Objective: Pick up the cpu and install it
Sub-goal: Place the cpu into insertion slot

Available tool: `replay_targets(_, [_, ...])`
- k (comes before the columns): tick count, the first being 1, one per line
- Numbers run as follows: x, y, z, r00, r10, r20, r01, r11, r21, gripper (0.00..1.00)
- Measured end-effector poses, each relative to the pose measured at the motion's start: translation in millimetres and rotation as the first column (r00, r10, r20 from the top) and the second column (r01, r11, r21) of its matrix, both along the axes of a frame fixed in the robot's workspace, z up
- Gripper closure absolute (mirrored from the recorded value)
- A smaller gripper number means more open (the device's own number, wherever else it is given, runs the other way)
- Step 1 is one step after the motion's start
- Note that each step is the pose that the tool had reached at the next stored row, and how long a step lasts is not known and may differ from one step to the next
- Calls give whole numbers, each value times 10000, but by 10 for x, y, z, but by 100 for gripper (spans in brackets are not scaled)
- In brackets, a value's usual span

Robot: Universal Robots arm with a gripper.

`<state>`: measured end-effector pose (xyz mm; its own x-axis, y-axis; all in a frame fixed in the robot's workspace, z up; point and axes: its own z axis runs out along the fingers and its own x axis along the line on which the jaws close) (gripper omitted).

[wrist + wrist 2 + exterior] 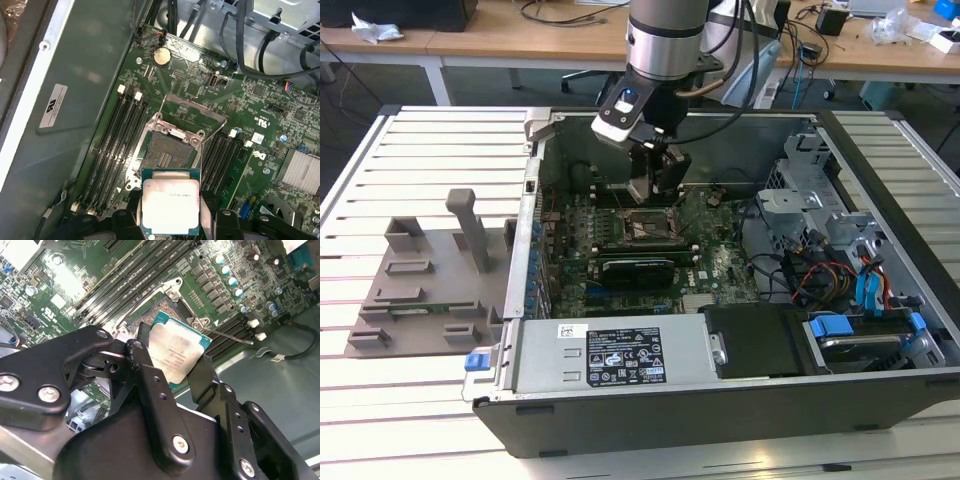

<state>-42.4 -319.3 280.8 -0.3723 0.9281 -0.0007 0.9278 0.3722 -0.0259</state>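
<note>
Holds the cpu (170,207) pinched by two opposite edges in the gripper (170,364), closed to the chip's width. Hangs it above the motherboard (260,107), near the open socket (167,152). Carries faint, unreadable print on its metal top; likewise white stickers on case wall (58,105) and power supply (620,357).

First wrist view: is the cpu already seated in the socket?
No, the cpu sits gripped in the hand, short of the socket, whose contact field lies bare.
</note>
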Motion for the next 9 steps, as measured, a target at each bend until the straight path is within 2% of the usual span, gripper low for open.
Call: replay_targets(9, [0, 0, 0, 9973, -739, 0, 739, 9973, -1, 45])
